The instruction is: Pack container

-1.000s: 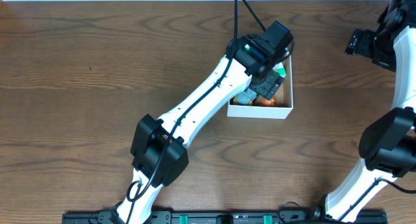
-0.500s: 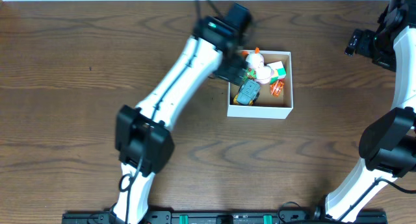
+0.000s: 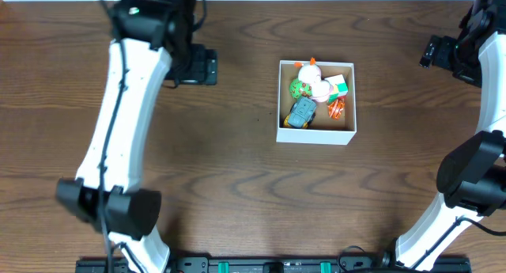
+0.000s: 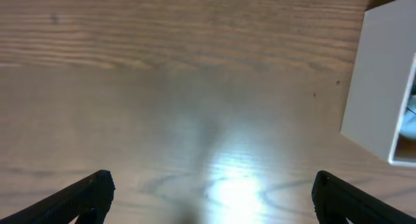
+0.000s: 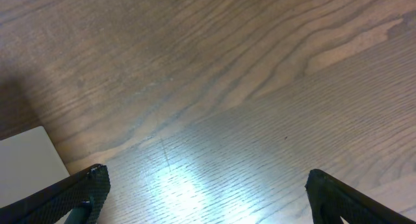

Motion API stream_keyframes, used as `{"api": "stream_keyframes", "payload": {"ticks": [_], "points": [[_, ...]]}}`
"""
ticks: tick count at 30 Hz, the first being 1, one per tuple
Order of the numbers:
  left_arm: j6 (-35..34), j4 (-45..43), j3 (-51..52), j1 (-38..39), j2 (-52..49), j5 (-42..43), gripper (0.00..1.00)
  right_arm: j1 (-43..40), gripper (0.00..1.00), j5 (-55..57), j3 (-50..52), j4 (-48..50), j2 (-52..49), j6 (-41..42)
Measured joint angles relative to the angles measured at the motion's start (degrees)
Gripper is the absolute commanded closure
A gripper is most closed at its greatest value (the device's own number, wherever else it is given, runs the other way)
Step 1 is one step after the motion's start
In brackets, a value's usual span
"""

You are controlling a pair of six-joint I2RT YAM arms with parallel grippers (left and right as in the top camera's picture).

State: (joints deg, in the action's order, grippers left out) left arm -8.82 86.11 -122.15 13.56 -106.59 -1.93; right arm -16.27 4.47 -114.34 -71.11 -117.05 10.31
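Observation:
The container (image 3: 316, 135) is a small square white-walled box at the table's centre right. It holds several small toys: a grey-blue car (image 3: 301, 113), a green ball (image 3: 297, 89), a white figure (image 3: 319, 88) and an orange piece (image 3: 337, 108). Its white wall also shows at the right edge of the left wrist view (image 4: 374, 81). My left gripper (image 3: 204, 66) is open and empty over bare wood, well left of the container; its fingertips (image 4: 208, 195) are spread wide. My right gripper (image 3: 433, 51) is open and empty at the far right; its fingertips (image 5: 208, 191) are apart over bare table.
The brown wooden table (image 3: 237, 194) spans the whole view. A pale flat corner (image 5: 29, 162) shows at the lower left of the right wrist view. A black rail (image 3: 269, 265) runs along the front edge.
My left arm has pulled out of the container and swung far to the left, empty. The toys stay in the container. The right arm has not moved.

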Motion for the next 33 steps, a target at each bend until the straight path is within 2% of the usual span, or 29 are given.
{"api": "stream_keyframes", "payload": {"ticks": [3,8,17,21,26,33], "points": [[0.00,0.02,1.11,-0.42,4.04,0.00,0.02,0.00,0.01,0.00,0.00,0.00,0.00,0.00],[-0.07,-4.42,12.20,-0.39,16.52,0.09,0.02,0.00,0.01,0.00,0.00,0.02,0.00,0.00],[-0.87,-23.85,45.46,-0.39,54.51,4.24,0.02,-0.02,0.01,0.00,0.02,0.04,0.00,0.00],[-2.40,-27.39,57.66,-0.39,69.00,5.70,0.02,-0.02,0.01,0.04,0.04,0.04,0.00,0.00],[-5.90,-27.82,66.97,-0.39,78.82,6.36,0.02,-0.02,0.01,0.02,0.07,0.00,0.00,0.00],[-10.64,-27.43,68.37,-0.39,81.33,6.51,0.02,-0.02,0.01,0.00,0.07,0.00,0.00,0.00]]}}
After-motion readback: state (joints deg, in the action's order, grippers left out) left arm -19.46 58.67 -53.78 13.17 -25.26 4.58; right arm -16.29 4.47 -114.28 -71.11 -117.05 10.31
